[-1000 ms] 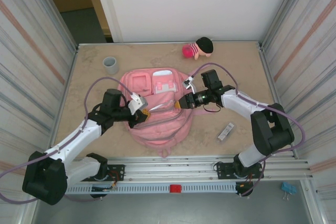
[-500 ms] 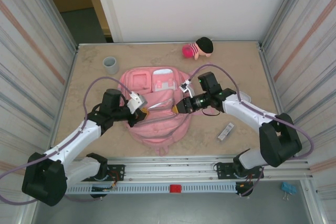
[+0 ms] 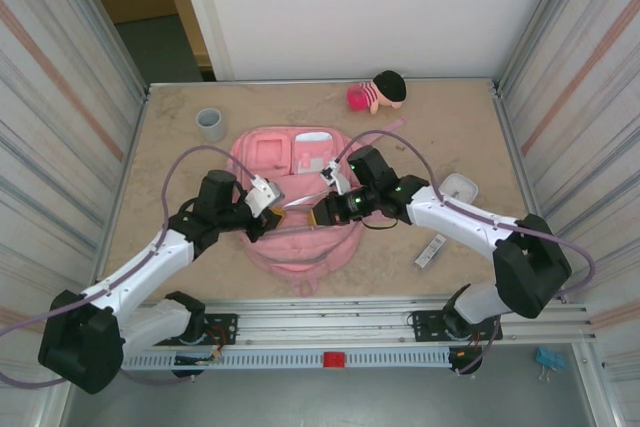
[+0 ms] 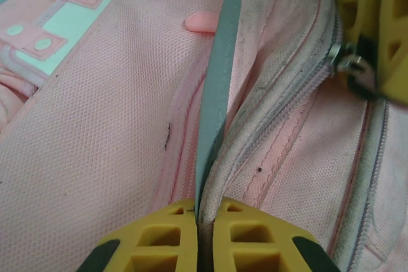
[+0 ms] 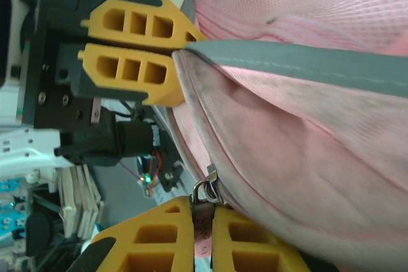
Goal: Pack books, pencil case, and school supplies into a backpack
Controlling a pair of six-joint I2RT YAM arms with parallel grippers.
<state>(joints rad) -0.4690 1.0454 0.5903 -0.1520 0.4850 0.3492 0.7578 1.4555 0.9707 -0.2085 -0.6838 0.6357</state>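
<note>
The large pink fabric backpack lies flat in the middle of the desk, between the two arms. The coming move turns on its zip line. In the right wrist view the small metal zipper pull sits at bottom centre, and the track runs up and left from it to the left jaws at upper left, so the zip's long axis joins the two. The right jaws are clenched on that pull. The left jaws are clenched on the grey fabric binding at the opening's edge, seemingly bracing it. The slide looks to be the right arm's to make. A white rounded-square box and a narrow grey-white strip lie on the desk at right.
</note>
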